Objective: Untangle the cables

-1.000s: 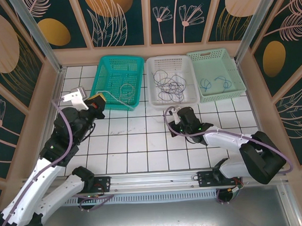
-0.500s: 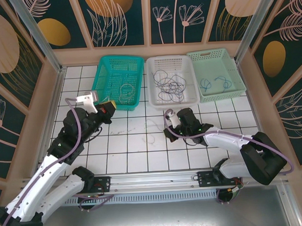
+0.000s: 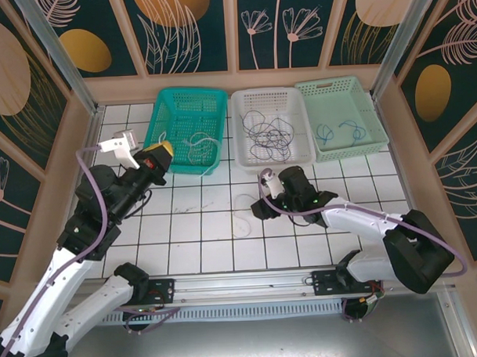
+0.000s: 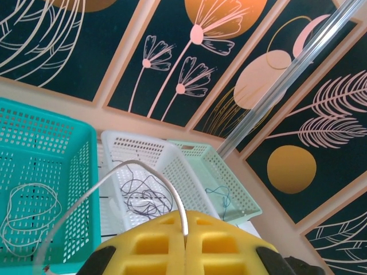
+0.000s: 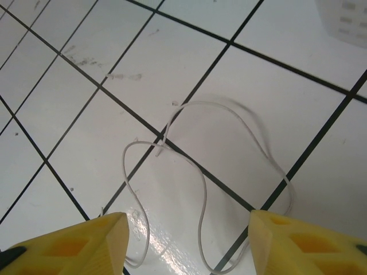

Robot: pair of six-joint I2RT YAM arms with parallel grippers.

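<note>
The left gripper (image 4: 184, 245), left of the white basket (image 3: 241, 139) by the teal basket (image 3: 162, 122), has its 2 yellow fingers (image 4: 146, 249) pressed together, pinching a pale cable (image 4: 135, 162) that arcs up from the seam between them. The right gripper (image 5: 186, 226), in front of the white basket, has its fingers (image 5: 86, 243) spread; a white loop (image 5: 205, 197) lies flat on the tile between and just ahead of them, unheld. Dark cables (image 3: 270, 134) lie inside the white basket, blue cables (image 3: 339, 129) in the green basket (image 3: 371, 119) to its right.
</note>
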